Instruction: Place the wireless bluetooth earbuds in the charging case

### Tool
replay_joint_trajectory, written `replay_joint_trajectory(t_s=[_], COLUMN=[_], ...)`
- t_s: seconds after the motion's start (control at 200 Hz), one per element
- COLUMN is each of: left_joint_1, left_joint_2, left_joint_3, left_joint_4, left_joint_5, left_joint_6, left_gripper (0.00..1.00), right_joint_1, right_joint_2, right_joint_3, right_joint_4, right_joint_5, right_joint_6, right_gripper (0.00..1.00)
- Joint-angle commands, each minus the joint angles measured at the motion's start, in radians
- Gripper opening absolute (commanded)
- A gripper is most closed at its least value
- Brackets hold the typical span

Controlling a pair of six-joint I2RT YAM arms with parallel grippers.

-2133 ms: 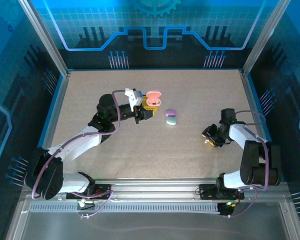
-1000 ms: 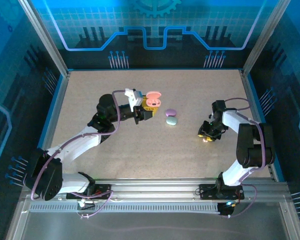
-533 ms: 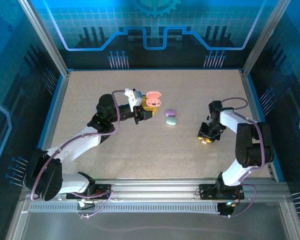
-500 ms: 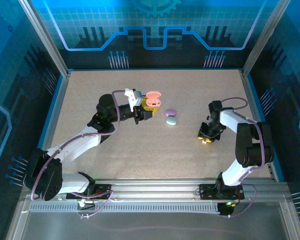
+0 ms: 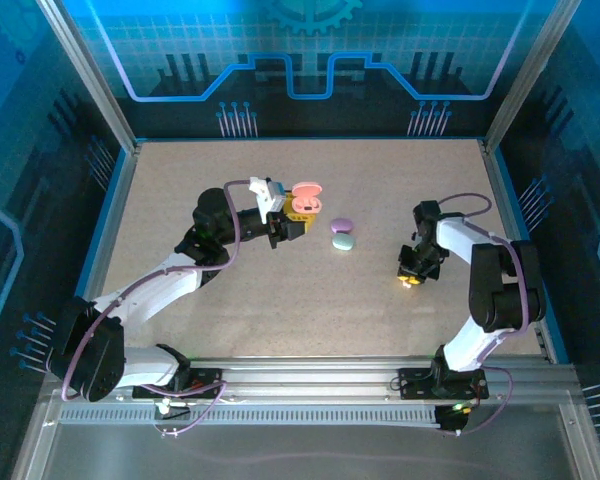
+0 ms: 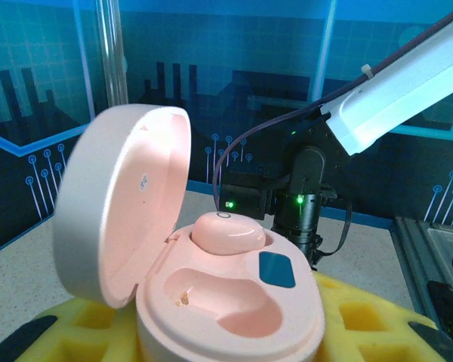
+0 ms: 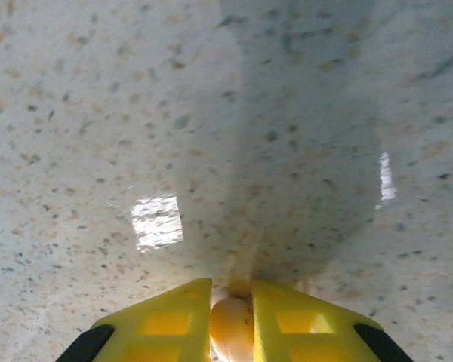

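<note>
The top camera looked down from above and behind the arm bases, covering the whole surface [image 5: 280, 290] to its far edge. The left wrist camera sat close behind the pink case [image 6: 234, 317], facing level toward the right arm [image 6: 396, 87]; both showed in the top view. The right wrist camera pointed straight down, very near the surface.

The left arm stretches toward one o'clock, its left gripper [image 5: 296, 216] clamped on the charging case [image 6: 234, 309], while the right gripper [image 7: 232, 305] tips down at four o'clock, pinching an earbud [image 7: 231, 326].
</note>
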State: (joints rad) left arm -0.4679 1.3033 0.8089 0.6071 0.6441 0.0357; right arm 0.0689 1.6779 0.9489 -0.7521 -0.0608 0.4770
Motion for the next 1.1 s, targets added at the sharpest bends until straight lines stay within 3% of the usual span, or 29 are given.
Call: replay_joint_trajectory(t_s=[0.0, 0.23, 0.52, 0.83, 1.096], left_joint_1=[-0.007, -0.008, -0.007, -0.008, -0.008], left_joint_2=[-0.031, -0.055, -0.081, -0.091, -0.083], left_joint_3=[0.003, -0.008, -0.016, -0.022, -0.019], left_joint_4=[0.008, 0.014, -0.005, -0.010, -0.006], left_joint_5=[-0.017, -0.046, -0.055, -0.059, -0.055], left_joint_6=[0.027, 0.031, 0.039, 0.041, 0.037], left_gripper=[0.29, 0.29, 0.29, 0.29, 0.29], right_joint_1=[0.056, 0.192, 0.333, 0.380, 0.394], right_joint_2=[0.028, 0.074, 0.217, 0.256, 0.276], right_joint_3=[0.023, 0.106, 0.264, 0.328, 0.355], right_joint_4=[-0.020, 0.006, -0.072, -0.142, -0.174], right_joint_5=[-0.040, -0.096, 0.039, 0.075, 0.078], right_joint_6=[0.004, 0.048, 0.041, -0.028, -0.064], right_gripper=[0.18, 0.19, 0.21, 0.29, 0.25])
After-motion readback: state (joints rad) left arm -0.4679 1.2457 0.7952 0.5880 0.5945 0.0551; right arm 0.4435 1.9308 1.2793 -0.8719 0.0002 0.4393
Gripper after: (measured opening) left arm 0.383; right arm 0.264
